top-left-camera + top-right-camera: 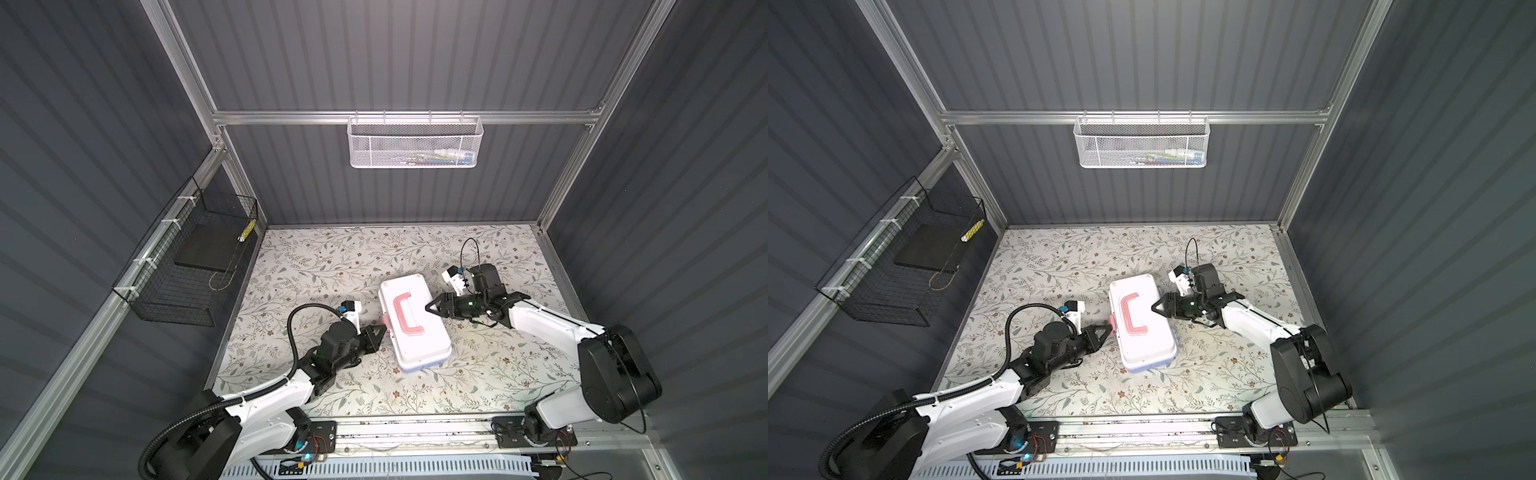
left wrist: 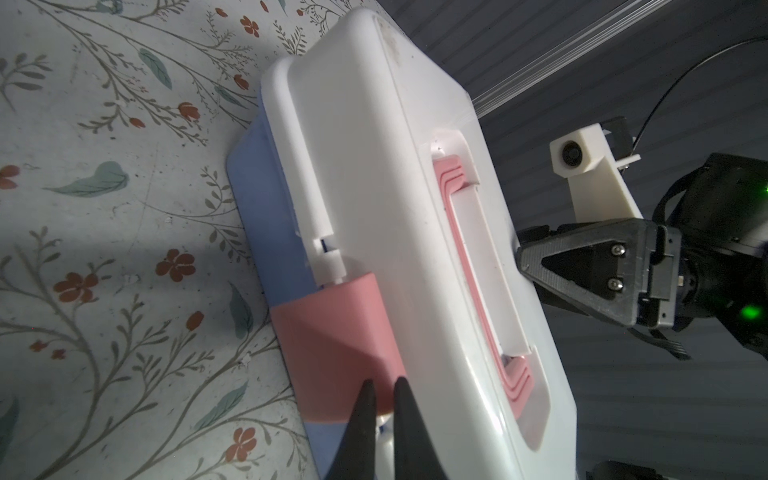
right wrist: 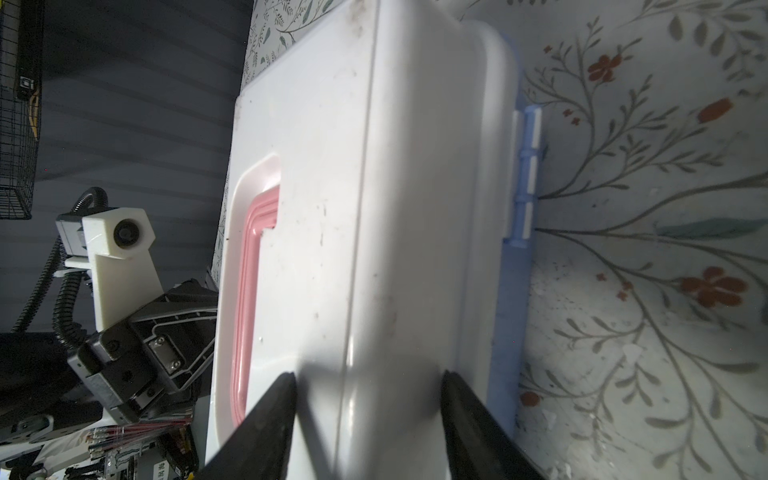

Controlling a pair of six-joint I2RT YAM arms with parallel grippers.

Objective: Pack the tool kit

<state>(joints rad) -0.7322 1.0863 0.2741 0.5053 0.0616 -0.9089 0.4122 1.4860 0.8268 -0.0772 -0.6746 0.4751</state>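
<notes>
The tool kit [image 1: 419, 345] [image 1: 1146, 345] lies closed on the floral table, white lid up, with its pink handle [image 1: 405, 316] folded flat and its light-blue base [image 2: 266, 216] beneath. My left gripper [image 1: 382, 330] [image 2: 384, 382] is at the box's left side, its jaws nearly together on the lower edge of the pink latch [image 2: 332, 332]. My right gripper [image 1: 428, 308] [image 3: 368, 374] reaches in from the right. Its jaws stand apart, one fingertip on the lid's top and the other on the lid's side wall above the blue base. No loose tools show.
A white mesh basket [image 1: 415, 143] holding some small items hangs on the back rail. On the left wall is a black wire basket [image 1: 187, 266] with a dark flat slab inside. Blue hinges [image 3: 528, 174] show on the box's right side.
</notes>
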